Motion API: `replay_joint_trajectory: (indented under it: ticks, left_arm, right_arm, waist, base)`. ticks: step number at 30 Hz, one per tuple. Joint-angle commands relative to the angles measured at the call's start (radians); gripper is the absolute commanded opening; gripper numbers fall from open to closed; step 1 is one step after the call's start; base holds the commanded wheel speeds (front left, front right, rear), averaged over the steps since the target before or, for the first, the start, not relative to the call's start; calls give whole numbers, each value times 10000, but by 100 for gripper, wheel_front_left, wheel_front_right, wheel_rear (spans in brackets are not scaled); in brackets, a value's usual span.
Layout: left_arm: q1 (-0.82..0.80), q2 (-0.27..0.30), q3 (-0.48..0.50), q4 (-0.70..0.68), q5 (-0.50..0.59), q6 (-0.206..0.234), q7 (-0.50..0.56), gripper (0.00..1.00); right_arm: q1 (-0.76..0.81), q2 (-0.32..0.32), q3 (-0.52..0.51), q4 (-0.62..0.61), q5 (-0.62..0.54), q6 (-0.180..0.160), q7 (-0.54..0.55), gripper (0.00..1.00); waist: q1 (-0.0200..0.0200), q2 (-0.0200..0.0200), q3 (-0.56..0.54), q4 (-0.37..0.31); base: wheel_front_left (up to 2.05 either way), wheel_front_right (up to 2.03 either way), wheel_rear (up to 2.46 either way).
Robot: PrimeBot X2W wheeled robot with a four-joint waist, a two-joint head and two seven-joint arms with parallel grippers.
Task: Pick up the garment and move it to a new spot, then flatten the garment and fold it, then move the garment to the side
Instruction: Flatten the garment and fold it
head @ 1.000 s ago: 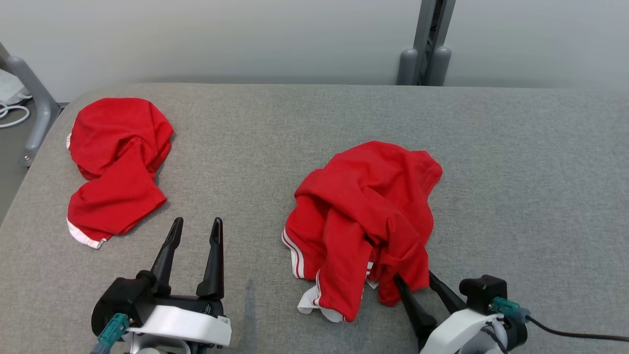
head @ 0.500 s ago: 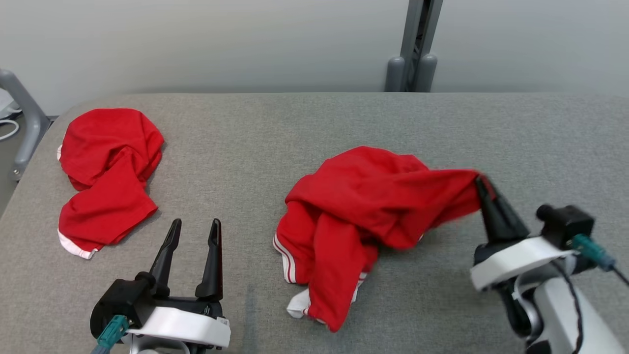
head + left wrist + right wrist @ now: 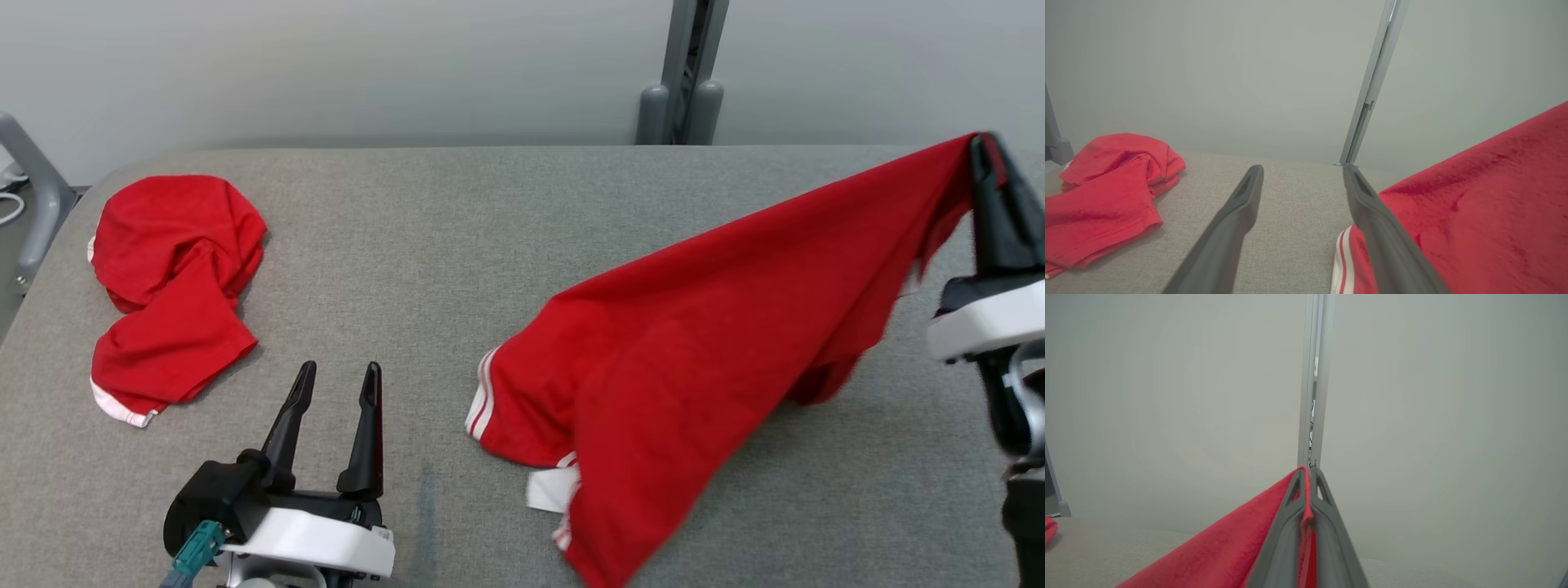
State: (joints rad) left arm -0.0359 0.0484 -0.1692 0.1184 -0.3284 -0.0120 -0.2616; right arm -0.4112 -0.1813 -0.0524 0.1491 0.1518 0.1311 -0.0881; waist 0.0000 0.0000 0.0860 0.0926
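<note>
Left end effector [image 3: 340,371]: long dark fingers [image 3: 363,433], black base [image 3: 214,500], white wrist shell [image 3: 318,551], teal connector [image 3: 194,549]

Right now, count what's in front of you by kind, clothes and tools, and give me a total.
Red garments: 2 (held garment, crumpled garment)
Tools: 2 (left tool, right tool)
Total: 4

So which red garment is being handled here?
On the grey table, look at the robot's right half. The red garment there is pulled up off the surface by one corner, pinched in the right end effector; the other red garment lies crumpled and untouched at the left.
</note>
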Motion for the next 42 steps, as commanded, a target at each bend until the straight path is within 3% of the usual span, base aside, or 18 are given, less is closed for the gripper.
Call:
replay_joint_trajectory:
  ticks: [1,6,8,12,17,22,28,33,34,35,38,42]
  left_arm:
    - [-167,35,-8,-22,-80,30,-37,100]
    - [-275,34,-90,9,-131,-12,-37,100]
    - [-337,37,-122,50,-137,-38,-39,100]
    - [-337,34,-152,108,-132,-78,-37,100]
    - [-237,37,-198,157,-140,-76,-37,100]
    - [-229,35,-324,190,-177,-45,-37,100]
    - [-309,37,-506,239,-245,-32,-39,100]
    - [-344,35,-561,282,-261,-6,-39,100]
    - [-344,37,-565,286,-262,9,-39,100]
    - [-347,35,-577,285,-281,22,-39,100]
    - [-327,34,-584,293,-311,56,-39,100]
    - [-248,35,-482,276,-297,129,-37,100]
  right_arm:
    - [-221,-103,-234,-97,-156,-7,166,0]
    - [-1075,-638,-901,67,-444,-7,505,0]
    - [-1873,-1129,-1268,275,-745,-7,653,0]
    - [-3152,-1696,-787,343,-978,-5,701,0]
    - [-4287,-1525,1547,-43,-582,-5,747,0]
    - [-4340,-489,4046,4,67,-7,773,0]
    - [-3554,656,6811,1674,925,-7,416,0]
    - [-3083,1082,9102,3430,1711,-7,249,0]
    - [-3054,1130,9469,3695,1837,-7,182,47]
    - [-3009,1180,9796,3972,2008,-7,212,100]
    - [-3028,1253,10589,4440,2521,-7,255,100]
    - [-3244,1252,10897,4774,2834,-7,165,100]
  waist:
    - [0,0,88,92]
    - [0,0,272,322]
    - [0,0,304,458]
    - [0,0,277,588]
    - [0,0,183,687]
    - [0,0,122,846]
    - [0,0,115,1245]
    - [0,0,118,1591]
    - [0,0,123,1655]
    - [0,0,128,1710]
    - [0,0,113,1785]
    - [0,0,74,1689]
  base:
    - [0,0,0]
    - [0,0,0]
    - [0,0,0]
    - [0,0,0]
    - [0,0,0]
    - [0,0,0]
    - [0,0,0]
    - [0,0,0]
    - [0,0,0]
    - [0,0,0]
    - [0,0,0]
    - [0,0,0]
